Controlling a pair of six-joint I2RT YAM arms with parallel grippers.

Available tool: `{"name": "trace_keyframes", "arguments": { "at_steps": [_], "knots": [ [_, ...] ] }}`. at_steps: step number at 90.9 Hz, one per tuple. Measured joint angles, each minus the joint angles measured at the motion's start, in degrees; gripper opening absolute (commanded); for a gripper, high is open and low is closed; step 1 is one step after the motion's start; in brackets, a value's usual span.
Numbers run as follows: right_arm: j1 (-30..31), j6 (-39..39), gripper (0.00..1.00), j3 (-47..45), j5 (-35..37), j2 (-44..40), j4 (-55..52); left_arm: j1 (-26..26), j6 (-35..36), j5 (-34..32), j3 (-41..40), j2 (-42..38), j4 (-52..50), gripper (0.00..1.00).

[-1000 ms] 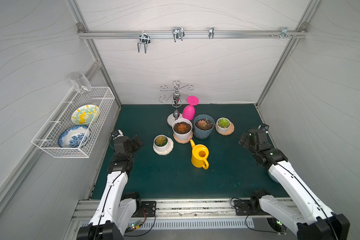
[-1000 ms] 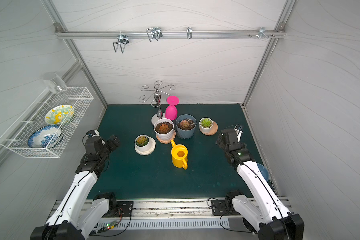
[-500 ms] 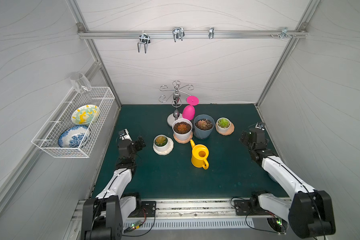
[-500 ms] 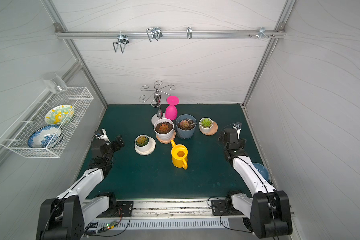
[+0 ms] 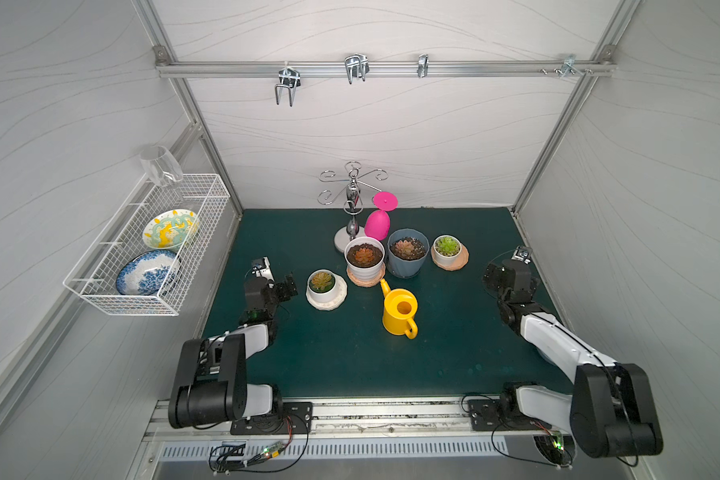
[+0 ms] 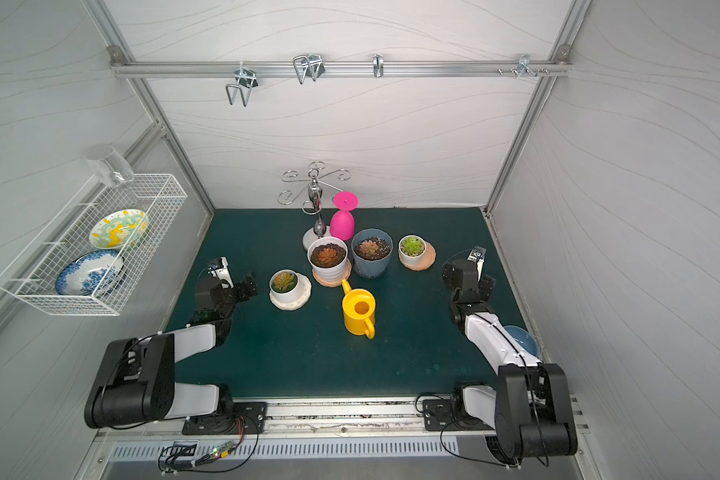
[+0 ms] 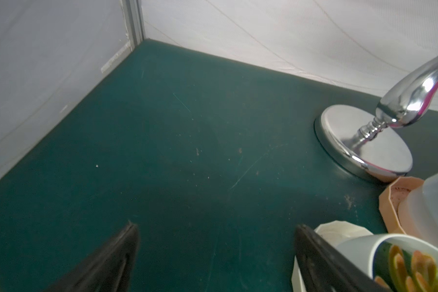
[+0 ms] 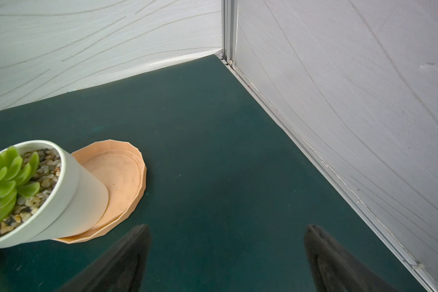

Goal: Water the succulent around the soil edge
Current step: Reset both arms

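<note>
**Both claws wide and empty; can stands alone**

The green table (image 5: 350, 365) carries four potted succulents toward its back. A blue-grey pot (image 5: 407, 259) sits just beside a ribbed white pot (image 5: 364, 266). A small white pot (image 5: 321, 289) is off to the left, and a green-succulent pot (image 5: 447, 251) to the right on a peach saucer. The yellow watering can (image 5: 400, 311) stands upright in front of the ribbed white pot, spout toward it, with neither claw on it. The left claw (image 7: 216, 227) is low beside the small white pot, jaws wide, holding nothing. The right claw (image 8: 228, 227) is near the green-succulent pot, jaws wide, holding nothing.
</note>
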Motion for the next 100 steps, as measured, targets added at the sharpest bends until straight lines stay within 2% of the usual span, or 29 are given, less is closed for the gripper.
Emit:
{"name": "trace_keyframes", "arguments": {
  "at_steps": [21,49,100],
  "knots": [
    [-0.02,-1.84,0.99,-3.65,-1.09,1.16,6.78,-0.20,1.81,3.41,0.83,5.33,3.10,1.00],
    [-0.02,-5.16,0.99,-8.46,-6.12,3.15,16.90,-1.95,5.27,7.37,3.02,6.95,3.19,1.00],
    [-0.28,-10.71,0.99,-10.60,-15.39,16.52,34.56,-3.17,5.33,3.23,3.02,7.85,3.61,1.00]
  ]
}}
